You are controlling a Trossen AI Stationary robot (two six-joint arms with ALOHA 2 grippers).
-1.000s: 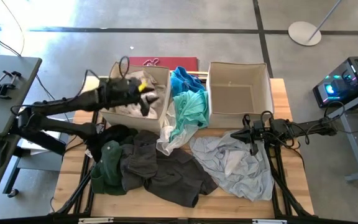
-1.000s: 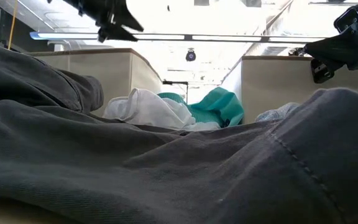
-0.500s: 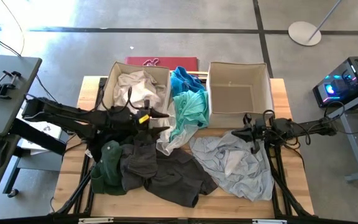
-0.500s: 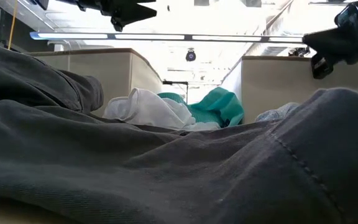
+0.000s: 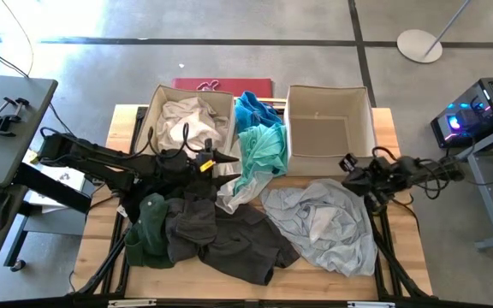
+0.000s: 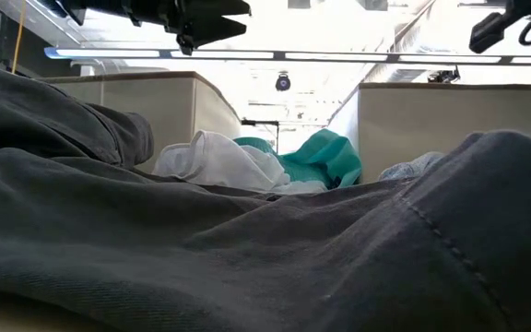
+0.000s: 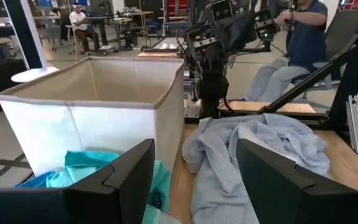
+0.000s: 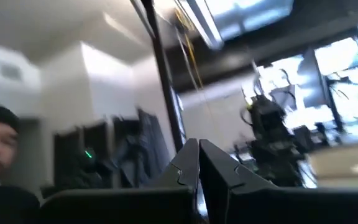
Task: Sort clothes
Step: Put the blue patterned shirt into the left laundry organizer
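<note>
The clothes lie in a heap on the table: a charcoal garment [image 5: 229,238], a dark green one [image 5: 148,227], a black one [image 5: 157,184], a pale grey one [image 5: 323,218], a teal one [image 5: 259,150] and a bright blue one [image 5: 251,107]. White and cream garments [image 5: 187,120] fill the left bin [image 5: 154,103]. My left gripper [image 5: 228,164] hovers open and level above the heap, just in front of that bin, holding nothing. My right gripper [image 5: 349,164] is shut and tipped upward above the pale grey garment's far right edge.
The right bin [image 5: 371,128] stands at the back right, its inside bare as far as it shows. A white garment [image 5: 229,192] lies between the bins' fronts. The charcoal garment [image 6: 247,249] fills the low view's foreground. People sit in the room beyond [image 7: 303,37].
My left gripper has swung from above the left bin toward the table's near side and right and sunk a little, staying open with nothing in it; it now points level across the table. My right gripper has tipped upward and risen, staying shut.
</note>
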